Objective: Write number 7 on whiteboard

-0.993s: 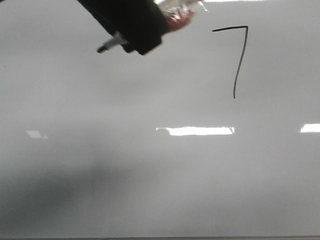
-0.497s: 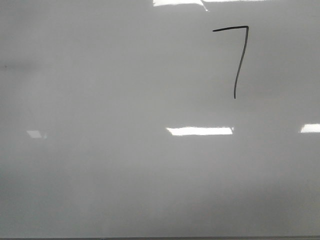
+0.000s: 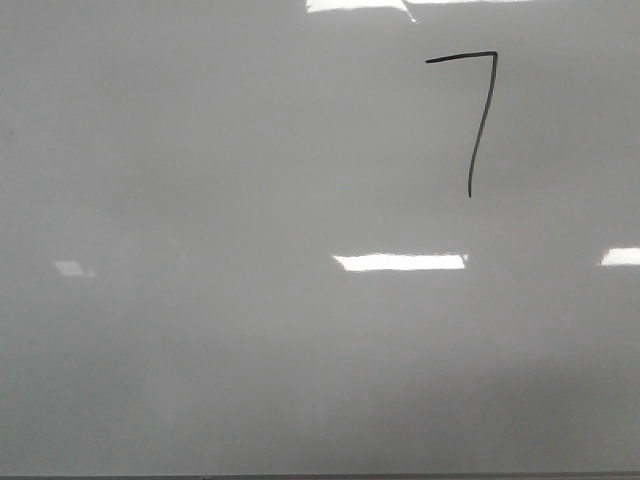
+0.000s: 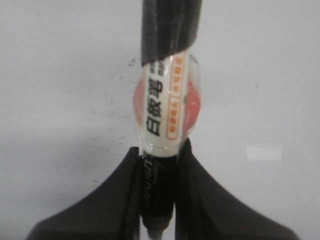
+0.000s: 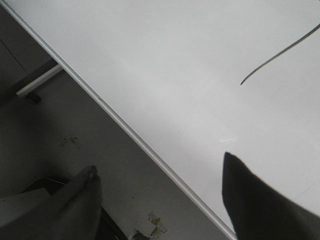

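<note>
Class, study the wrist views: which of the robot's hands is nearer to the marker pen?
Left. The left hand is shut on the marker pen, gripping its barrel. The right hand is open at the whiteboard edge, no pen in its view.

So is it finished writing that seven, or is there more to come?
It looks finished: the number 7 stands on the whiteboard, top bar and long downstroke both drawn. The left hand is clamped on the marker, out of the front view. The right hand is open and empty. Nothing obvious is left, except perhaps putting the marker down.
</note>
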`<state>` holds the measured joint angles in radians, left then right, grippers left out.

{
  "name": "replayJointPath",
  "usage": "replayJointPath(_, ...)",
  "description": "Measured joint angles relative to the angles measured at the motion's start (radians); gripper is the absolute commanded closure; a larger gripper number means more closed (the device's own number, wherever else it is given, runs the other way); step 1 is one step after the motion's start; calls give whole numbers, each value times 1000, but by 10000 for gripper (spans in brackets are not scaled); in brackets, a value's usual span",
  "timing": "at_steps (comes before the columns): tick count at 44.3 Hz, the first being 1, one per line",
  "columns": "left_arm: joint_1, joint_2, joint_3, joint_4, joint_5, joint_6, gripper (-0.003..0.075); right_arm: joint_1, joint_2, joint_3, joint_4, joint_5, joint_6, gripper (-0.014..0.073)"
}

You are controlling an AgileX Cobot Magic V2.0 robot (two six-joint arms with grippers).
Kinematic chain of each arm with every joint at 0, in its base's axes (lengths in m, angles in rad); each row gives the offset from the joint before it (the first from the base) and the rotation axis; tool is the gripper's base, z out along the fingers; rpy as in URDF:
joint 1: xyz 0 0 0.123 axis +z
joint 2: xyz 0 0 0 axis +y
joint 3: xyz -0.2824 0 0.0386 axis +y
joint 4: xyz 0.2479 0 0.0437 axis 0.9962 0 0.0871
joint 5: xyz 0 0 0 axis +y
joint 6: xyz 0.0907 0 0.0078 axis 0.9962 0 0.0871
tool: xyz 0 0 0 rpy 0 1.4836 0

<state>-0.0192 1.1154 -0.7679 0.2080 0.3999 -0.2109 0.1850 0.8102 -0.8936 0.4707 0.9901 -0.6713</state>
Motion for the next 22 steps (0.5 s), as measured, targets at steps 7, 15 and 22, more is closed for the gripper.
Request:
replayJointPath(7, 0, 97, 2, -27, -133, -2, 724, 0, 0, 0, 0, -5, 0, 64)
replayJointPath(15, 0, 197, 2, -35, -221, -2, 720, 0, 0, 0, 0, -7, 0, 64)
replayJointPath(22, 0, 263, 2, -37, -263, -2, 720, 0, 0, 0, 0, -7, 0, 64)
